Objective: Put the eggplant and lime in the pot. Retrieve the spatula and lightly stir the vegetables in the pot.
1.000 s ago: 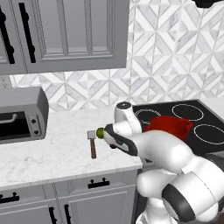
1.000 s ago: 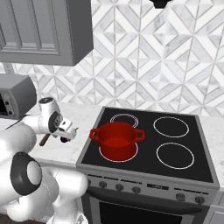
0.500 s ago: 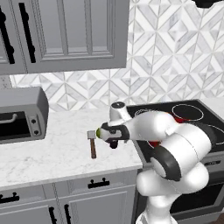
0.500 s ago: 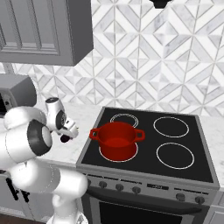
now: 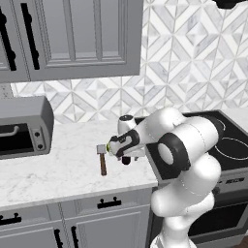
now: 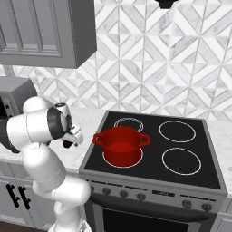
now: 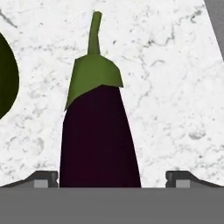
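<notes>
Here we see the eggplant (image 7: 98, 140) in the lower middle of the hand view, lying on the white marble counter (image 7: 175, 109) with its green cap pointing up. Our gripper (image 7: 111, 178) is spread wide, one tip on each side, not grasping it. The red pot (image 6: 121, 145) sits mid-frame on the stove (image 6: 181, 167).

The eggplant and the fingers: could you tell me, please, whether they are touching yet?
Apart. In the hand view the eggplant lies between the two fingers, with white counter showing on either side of it, plainly so before the right one.
</notes>
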